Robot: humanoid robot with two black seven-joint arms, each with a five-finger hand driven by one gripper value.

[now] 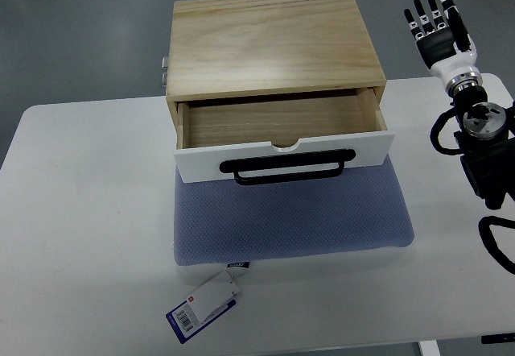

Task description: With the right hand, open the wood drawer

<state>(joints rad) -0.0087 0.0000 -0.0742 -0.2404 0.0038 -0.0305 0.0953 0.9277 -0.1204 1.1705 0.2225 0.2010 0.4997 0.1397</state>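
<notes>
Nearest the camera, a white-and-blue tag (206,306) with a barcode lies on the white table (80,235), just off the front edge of a blue-grey cushion (290,219). The cushion lies flat on the table and the wood drawer unit (273,46) sits on its rear part. The drawer (282,134) is pulled partway out toward the camera: its white front panel with a black bar handle (290,167) overhangs the cushion, and the bare wooden inside shows behind it. A small metal fitting (163,70) sticks out from the box's left side. To the right, well apart from the drawer, the right hand (438,30) is raised beyond the table's far right corner, its fingers straight and spread, pointing away from the camera and holding nothing. Its black forearm (483,151) comes in over the table's right edge.
</notes>
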